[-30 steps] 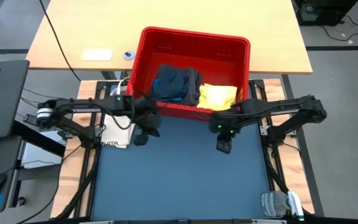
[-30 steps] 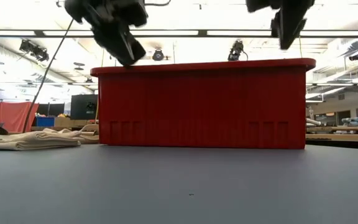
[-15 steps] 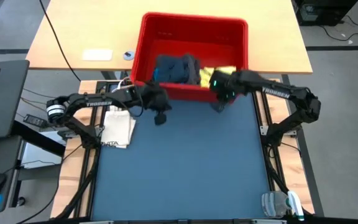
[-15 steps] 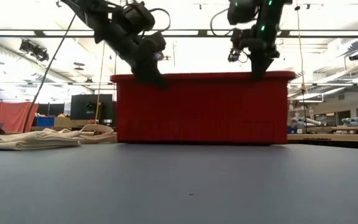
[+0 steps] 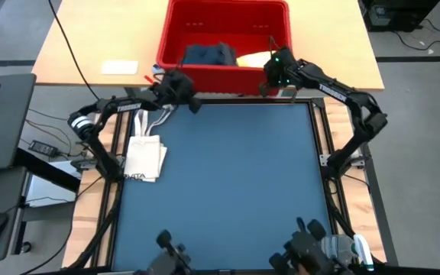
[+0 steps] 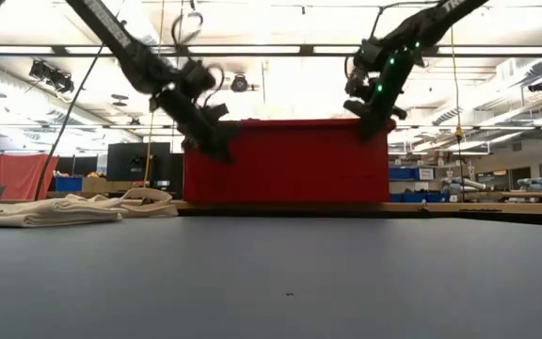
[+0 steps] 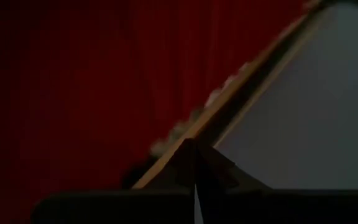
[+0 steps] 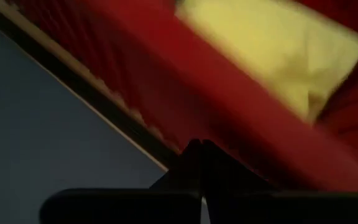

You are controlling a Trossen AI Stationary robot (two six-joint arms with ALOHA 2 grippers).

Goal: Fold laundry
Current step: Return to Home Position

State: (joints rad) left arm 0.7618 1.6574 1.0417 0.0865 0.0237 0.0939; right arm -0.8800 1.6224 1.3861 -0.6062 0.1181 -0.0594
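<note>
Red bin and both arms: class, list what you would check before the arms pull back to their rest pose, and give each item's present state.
1. Left gripper empty: ok, fingers shut on nothing, at the red bin's near left corner.
2. Right gripper empty: ok, shut on nothing, at the bin's near right corner.
3. Laundry inside the bin: ok, the dark blue garment and the yellow garment lie within its walls.
4. No garment on the blue mat: ok; a cream tote bag lies at its left edge.
5. Grippers free of the bin's wall: cannot tell.
</note>
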